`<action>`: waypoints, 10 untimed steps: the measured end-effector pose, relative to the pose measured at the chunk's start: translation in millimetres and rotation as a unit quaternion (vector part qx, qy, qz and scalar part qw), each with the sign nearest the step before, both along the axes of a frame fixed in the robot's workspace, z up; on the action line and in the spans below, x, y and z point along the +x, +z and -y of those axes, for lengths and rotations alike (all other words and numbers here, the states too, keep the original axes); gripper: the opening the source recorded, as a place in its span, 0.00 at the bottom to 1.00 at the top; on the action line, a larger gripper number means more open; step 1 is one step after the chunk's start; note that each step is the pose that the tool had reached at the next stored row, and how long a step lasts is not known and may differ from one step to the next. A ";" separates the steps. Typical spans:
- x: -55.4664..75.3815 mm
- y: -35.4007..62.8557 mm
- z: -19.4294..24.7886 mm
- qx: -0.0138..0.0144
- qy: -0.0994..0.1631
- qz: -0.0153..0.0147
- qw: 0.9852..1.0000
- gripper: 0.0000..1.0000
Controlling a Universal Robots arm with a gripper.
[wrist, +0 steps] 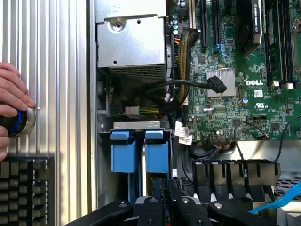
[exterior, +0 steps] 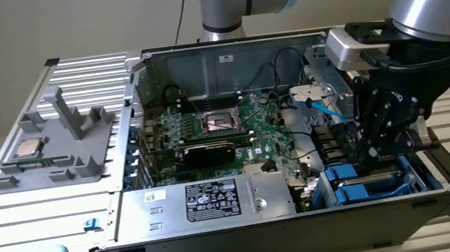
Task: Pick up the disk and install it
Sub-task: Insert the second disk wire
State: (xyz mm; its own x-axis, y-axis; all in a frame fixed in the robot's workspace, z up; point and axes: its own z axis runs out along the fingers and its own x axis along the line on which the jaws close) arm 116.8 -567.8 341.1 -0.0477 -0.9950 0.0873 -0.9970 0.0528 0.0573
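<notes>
One disk [exterior: 365, 181] going into the drive bay.
I have the gripper [exterior: 379, 158] clenched on its blue frame, at four o'clock of the motherboard [exterior: 234, 131], held edge-on, I judge, to slide down beside the seated blue carrier [wrist: 123, 151]; a hand [wrist: 11, 96] rests on a knob [wrist: 21, 121].

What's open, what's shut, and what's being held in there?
Grey metal computer case: open, side panel off.
Silver disk in blue plastic frame: on edge in the drive bay, gripped.
Black end effector: shut on the disk.
Small square silver processor chip: lying on the grey holder outside the case.
</notes>
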 end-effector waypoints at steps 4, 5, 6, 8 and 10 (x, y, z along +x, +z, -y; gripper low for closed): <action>-0.2 -1.0 0.0 0.001 0.000 0.000 1.000 0.16; -0.2 -1.3 0.0 0.001 0.000 0.000 1.000 0.16; -0.3 -1.5 0.0 0.001 0.000 0.000 1.000 0.16; -0.3 -1.9 0.0 0.001 0.000 0.000 1.000 0.16; -0.3 -2.4 0.0 0.002 0.000 0.000 1.000 0.16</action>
State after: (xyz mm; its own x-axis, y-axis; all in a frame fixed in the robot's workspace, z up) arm 116.5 -567.8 338.7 -0.0477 -0.9953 0.0840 -0.9970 0.0526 0.0575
